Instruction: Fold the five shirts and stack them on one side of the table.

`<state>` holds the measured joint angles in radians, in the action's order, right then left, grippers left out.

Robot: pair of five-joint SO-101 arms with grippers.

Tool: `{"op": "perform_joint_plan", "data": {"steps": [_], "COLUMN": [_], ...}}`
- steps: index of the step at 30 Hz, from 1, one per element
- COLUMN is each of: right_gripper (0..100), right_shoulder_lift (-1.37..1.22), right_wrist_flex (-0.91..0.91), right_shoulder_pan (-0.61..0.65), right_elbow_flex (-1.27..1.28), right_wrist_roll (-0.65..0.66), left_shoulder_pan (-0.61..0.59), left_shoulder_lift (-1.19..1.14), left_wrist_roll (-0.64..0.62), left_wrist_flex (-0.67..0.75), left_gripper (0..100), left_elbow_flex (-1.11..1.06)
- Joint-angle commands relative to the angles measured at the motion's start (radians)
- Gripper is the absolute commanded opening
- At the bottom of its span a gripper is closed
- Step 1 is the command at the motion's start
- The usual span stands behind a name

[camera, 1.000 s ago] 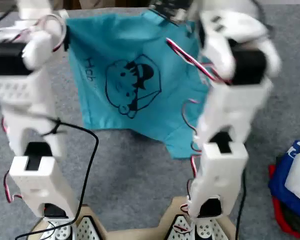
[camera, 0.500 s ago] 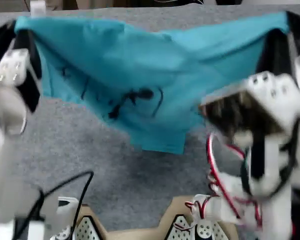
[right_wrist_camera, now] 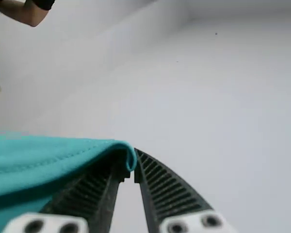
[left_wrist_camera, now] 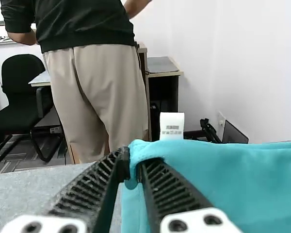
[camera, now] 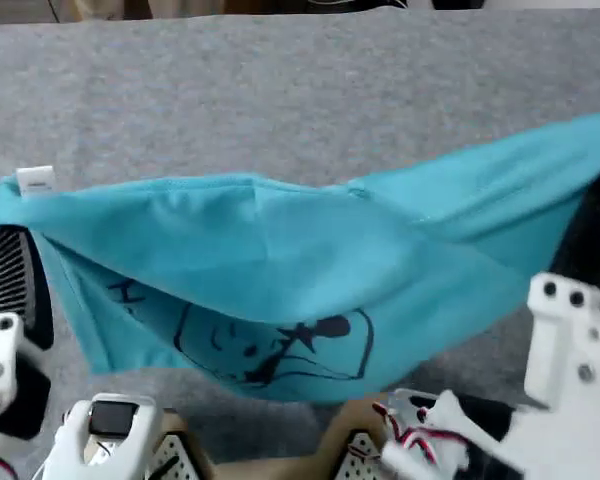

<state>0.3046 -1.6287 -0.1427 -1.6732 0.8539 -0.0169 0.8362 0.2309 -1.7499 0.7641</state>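
Observation:
A teal shirt (camera: 310,280) with a dark cartoon print hangs stretched in the air above the grey table (camera: 280,90), sagging in the middle. My left gripper (left_wrist_camera: 132,167) is shut on one corner of the teal shirt (left_wrist_camera: 223,179), beside a small white label (left_wrist_camera: 171,127). In the high view that corner and its label (camera: 35,180) are at the left edge. My right gripper (right_wrist_camera: 127,171) is shut on the opposite corner of the teal shirt (right_wrist_camera: 34,155), held high, just past the right edge of the high view.
White arm parts (camera: 580,370) and the arm bases (camera: 110,435) crowd the near edge of the table. A person (left_wrist_camera: 82,73) stands in the room behind, away from the shirt, near a black chair (left_wrist_camera: 19,107).
Both arms have lifted the shirt off the table and spread it wide, pulling it up and toward the near edge. The shirt now hangs lower in the high view.

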Motion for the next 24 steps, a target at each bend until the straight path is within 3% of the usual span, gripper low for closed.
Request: {"op": "perform_joint_plan", "data": {"steps": [1,8,18,21,24], "right_gripper": [0.5,0.5,0.5,0.5,0.5], "right_shoulder_lift": [0.016,0.025,0.022,0.021,0.021], "right_wrist_flex": [0.089,0.235,0.388,0.39,0.388], "right_shoulder_pan": [-0.015,-0.016,-0.013,-0.012,-0.008], "right_elbow_flex": [0.008,0.033,0.263,0.334,0.437], "right_wrist_roll": [-0.014,-0.006,-0.003,-0.003,0.034], "left_shoulder_pan": [0.0,0.002,0.002,0.0,-0.08], "left_shoulder_lift": [0.015,0.01,0.012,0.013,0.019], "left_wrist_roll": [0.006,0.008,0.009,0.009,0.009], "left_wrist_flex": [-0.008,-0.008,-0.005,0.051,0.152], "left_gripper": [2,2,2,2,2], "left_elbow_flex": [0.031,0.055,-0.193,-0.276,-0.374]}}
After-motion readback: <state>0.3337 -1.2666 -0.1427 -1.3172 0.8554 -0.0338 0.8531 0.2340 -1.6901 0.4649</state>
